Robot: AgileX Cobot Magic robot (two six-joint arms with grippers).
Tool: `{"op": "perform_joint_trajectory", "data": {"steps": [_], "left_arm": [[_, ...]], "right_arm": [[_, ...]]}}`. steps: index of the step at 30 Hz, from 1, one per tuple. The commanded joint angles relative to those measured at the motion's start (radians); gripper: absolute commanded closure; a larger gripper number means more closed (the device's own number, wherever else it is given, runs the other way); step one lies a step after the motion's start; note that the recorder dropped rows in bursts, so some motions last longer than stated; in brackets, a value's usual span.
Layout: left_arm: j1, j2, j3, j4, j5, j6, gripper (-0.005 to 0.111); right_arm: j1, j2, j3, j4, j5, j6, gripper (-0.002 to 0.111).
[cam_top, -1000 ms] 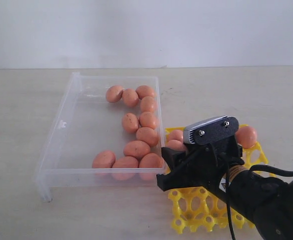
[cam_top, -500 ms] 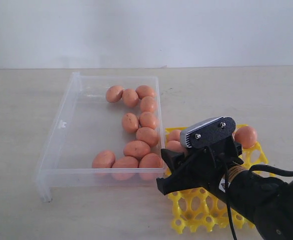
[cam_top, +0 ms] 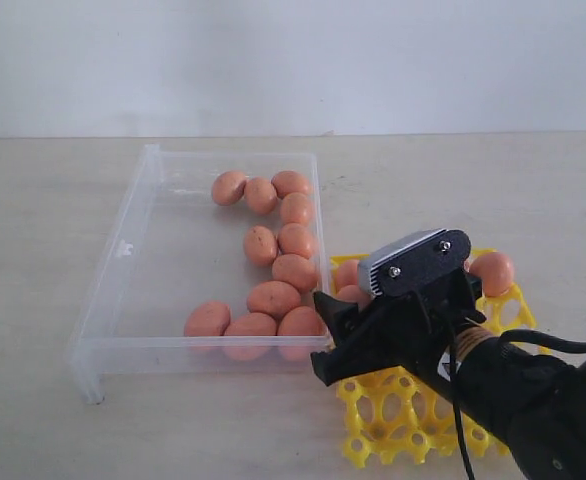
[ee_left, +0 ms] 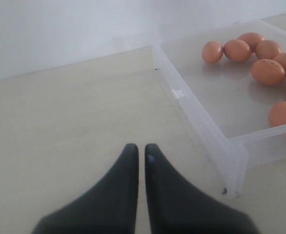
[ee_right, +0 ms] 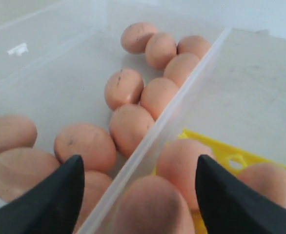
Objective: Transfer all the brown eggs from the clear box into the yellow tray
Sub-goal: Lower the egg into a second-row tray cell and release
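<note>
11 brown eggs (cam_top: 273, 298) lie in clear box (cam_top: 103, 290) ahead of right pincer (ee_right: 139, 187), jaws apart around 1 egg (ee_right: 153, 209) over yellow tray (cam_top: 393, 420) below: lift straight, no nudging; left pincer (ee_left: 137, 151) closed together.

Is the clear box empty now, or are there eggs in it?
Not empty. Eleven brown eggs lie in the clear box, mostly along the wall beside the yellow tray.

The right end effector (cam_top: 323, 338) hides much of the yellow tray (cam_top: 353, 441).
</note>
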Motion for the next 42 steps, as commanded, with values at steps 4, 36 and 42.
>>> {"op": "perform_joint_trajectory", "data": {"steps": [4, 36, 42], "left_arm": [[0.004, -0.004, 0.004, 0.0, -0.004, -0.011, 0.103], [0.004, -0.004, 0.004, 0.0, -0.004, -0.011, 0.103], [0.004, -0.004, 0.004, 0.0, -0.004, -0.011, 0.103]], "right_arm": [[-0.002, -0.127, -0.017, 0.1, -0.167, -0.035, 0.049], [0.058, -0.169, -0.021, 0.239, 0.509, -0.002, 0.108], [0.058, -0.137, -0.021, 0.239, 0.425, -0.002, 0.108]]}}
